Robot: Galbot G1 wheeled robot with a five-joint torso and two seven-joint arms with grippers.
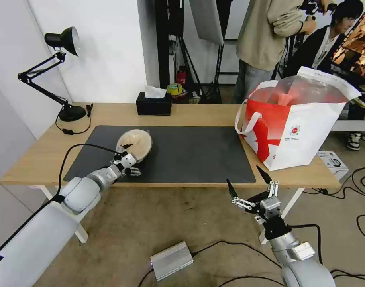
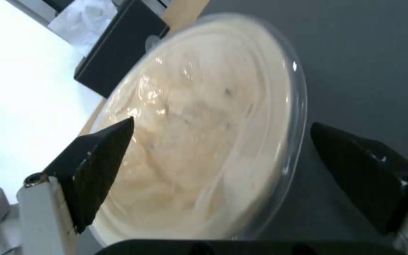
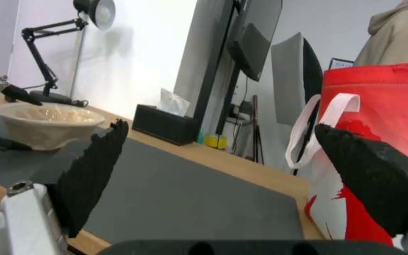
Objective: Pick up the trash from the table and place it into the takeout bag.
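A tan round bowl with a glossy inside sits on the left part of the dark mat on the table. My left gripper is open at the bowl's near side. One finger lies over the bowl's inside and the other is outside its rim. In the right wrist view the bowl rests on the mat. The red-and-white takeout bag stands open on the table's right end. My right gripper hangs open in front of the table edge, left of the bag.
A black tissue box stands at the table's back edge and a black desk lamp at the back left. On the floor lie a silver box, cables and a carton. People stand behind the bag.
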